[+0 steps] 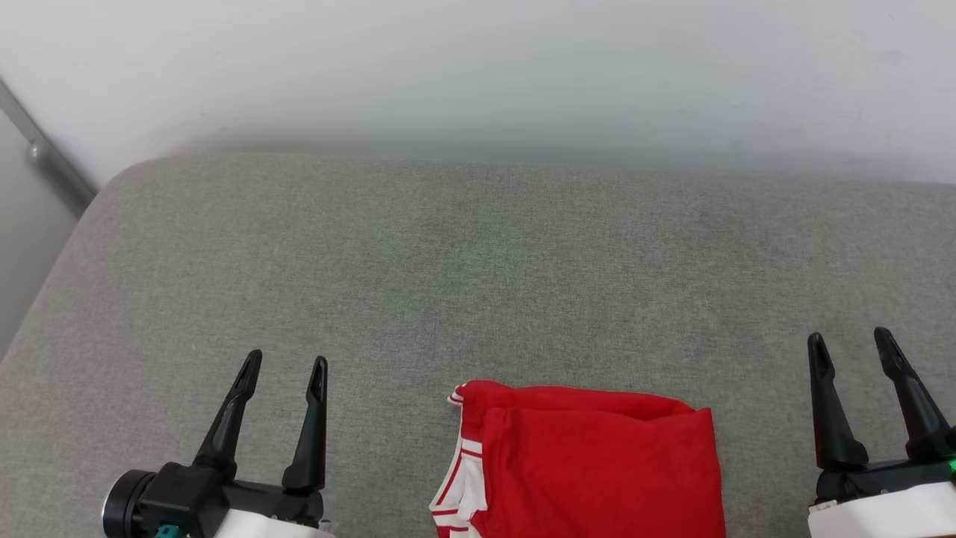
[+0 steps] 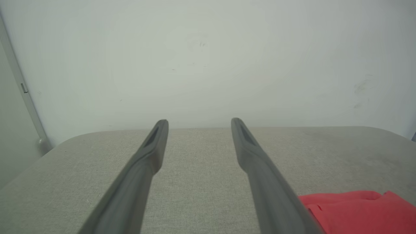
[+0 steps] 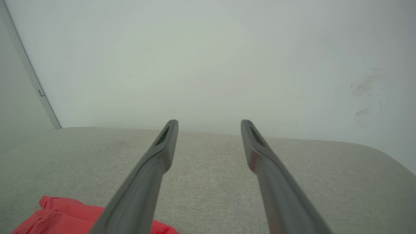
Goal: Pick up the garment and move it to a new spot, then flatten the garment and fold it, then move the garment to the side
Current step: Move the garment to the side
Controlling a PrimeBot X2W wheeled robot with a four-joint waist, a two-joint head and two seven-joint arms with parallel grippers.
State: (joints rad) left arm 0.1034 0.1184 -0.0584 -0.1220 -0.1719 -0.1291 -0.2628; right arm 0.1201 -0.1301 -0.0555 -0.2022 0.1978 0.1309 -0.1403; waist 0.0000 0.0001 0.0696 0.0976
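The garment [image 1: 597,463] is a red jersey with white-and-red striped trim, folded into a compact rectangle at the near middle of the grey cushion [image 1: 478,261]; its lower part runs off the bottom of the head view. My left gripper [image 1: 287,364] stands open to its left, apart from it, fingers pointing away from me. My right gripper [image 1: 851,338] stands open to its right, also clear of it. In the left wrist view the garment [image 2: 357,211] lies at the lower right, beside my left gripper [image 2: 199,122]. The right wrist view has the garment [image 3: 61,214] at lower left, my right gripper [image 3: 209,123] empty.
A pale wall [image 1: 478,67] rises directly behind the cushion's far edge. At the far left a grey metal rail [image 1: 45,157] runs down past the cushion's rounded corner. Bare cushion stretches ahead of both grippers.
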